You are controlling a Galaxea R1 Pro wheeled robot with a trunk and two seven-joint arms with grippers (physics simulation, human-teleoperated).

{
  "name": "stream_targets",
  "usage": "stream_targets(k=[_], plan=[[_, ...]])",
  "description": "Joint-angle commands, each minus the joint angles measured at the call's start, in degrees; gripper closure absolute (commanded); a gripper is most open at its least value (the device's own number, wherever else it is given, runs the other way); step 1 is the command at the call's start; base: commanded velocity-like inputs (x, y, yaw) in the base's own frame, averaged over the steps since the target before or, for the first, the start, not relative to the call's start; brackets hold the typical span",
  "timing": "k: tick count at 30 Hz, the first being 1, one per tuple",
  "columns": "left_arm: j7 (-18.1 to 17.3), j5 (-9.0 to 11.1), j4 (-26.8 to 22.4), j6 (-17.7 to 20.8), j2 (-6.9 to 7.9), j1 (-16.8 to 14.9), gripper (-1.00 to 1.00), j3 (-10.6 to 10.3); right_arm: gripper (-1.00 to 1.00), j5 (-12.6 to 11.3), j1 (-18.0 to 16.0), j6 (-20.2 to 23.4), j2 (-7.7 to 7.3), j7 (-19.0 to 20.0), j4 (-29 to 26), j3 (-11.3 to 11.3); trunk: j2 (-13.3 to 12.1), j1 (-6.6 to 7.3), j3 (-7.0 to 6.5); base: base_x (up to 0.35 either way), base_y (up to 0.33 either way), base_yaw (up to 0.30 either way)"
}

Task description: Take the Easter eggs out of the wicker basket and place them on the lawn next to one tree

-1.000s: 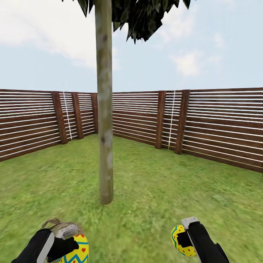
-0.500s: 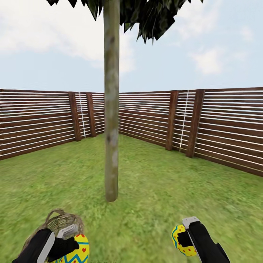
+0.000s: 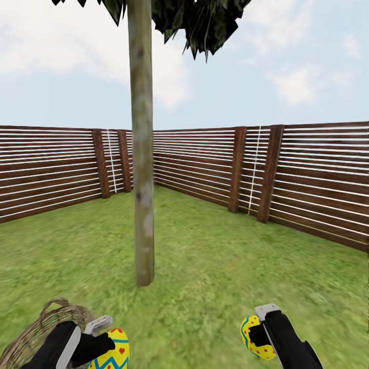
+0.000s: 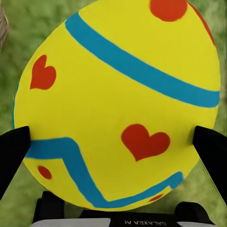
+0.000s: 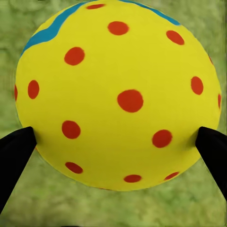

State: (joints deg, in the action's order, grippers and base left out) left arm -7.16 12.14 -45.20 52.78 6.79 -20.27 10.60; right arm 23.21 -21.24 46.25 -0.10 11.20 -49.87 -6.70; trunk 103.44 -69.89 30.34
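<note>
Nearest to the camera, the left hand (image 3: 100,335) is closed on a yellow egg with red hearts (image 3: 115,351) and blue bands. In the left wrist view this heart egg (image 4: 118,101) sits between the two black fingers (image 4: 13,151), which touch it on both sides, with grass behind it. The right hand (image 3: 259,328) grips a second yellow egg with red dots (image 3: 254,338). In the right wrist view the dotted egg (image 5: 118,94) is also pressed between the dark fingertips (image 5: 16,151) above the lawn.

Just beside the left hand, on its outer side, the wicker basket (image 3: 38,333) stands on the lawn (image 3: 230,266); its small loop handle is at the rim. The inside of the basket is hidden, so I cannot tell what it contains.

Further ahead, between the two hands but nearer to the left one, the tree (image 3: 142,154) rises from the grass with a thin pale trunk and dark leaves at the top. Behind it, the brown slat fence (image 3: 307,174) closes the garden.
</note>
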Motion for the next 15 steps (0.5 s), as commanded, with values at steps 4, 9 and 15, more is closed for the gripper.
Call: stream_targets(k=[4, 9, 15], plan=[[-0.3, -0.2, -0.1, 0.3, -0.07, 0.0, 1.00, 0.1, 1.00, 0.6, 0.0, 0.1, 0.01, 0.6, -0.1, -0.1, 0.0, -0.01, 0.07, 0.144, -0.326, 0.000], [-0.3, -0.2, -0.1, 0.3, -0.11, 0.0, 1.00, 0.1, 1.00, 0.6, 0.0, 0.1, 0.01, 0.7, -0.1, -0.1, 0.0, -0.01, 0.07, 0.148, -0.323, 0.000], [-0.3, -0.2, 1.3, 0.3, -0.19, 0.0, 1.00, 0.1, 1.00, 0.6, 0.0, 0.1, -0.06, 0.7, -0.3, -0.1, 0.0, -0.01, 0.07, 0.148, -0.323, 0.113]])
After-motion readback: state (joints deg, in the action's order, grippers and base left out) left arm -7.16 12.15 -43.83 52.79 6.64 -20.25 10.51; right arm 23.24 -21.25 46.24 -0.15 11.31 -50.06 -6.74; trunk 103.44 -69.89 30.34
